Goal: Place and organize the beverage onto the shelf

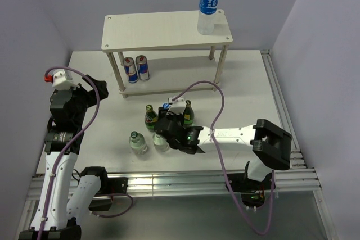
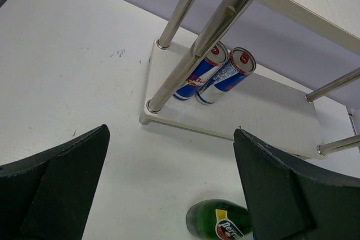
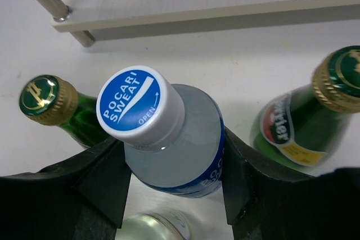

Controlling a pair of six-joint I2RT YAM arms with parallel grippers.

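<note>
The cream two-tier shelf stands at the back. A Pocari Sweat bottle stands on its top board at the right, and two Red Bull cans stand on the lower board at the left. My right gripper is shut on a second Pocari Sweat bottle with a blue and white cap, upright among the bottles on the table. My left gripper is open and empty at the left, facing the shelf's left leg; the cans show ahead of it.
Two green Perrier bottles stand on either side of the held bottle. Two clear bottles stand just in front. One Perrier bottle shows at the bottom of the left gripper's view. Walls close in left, right and behind.
</note>
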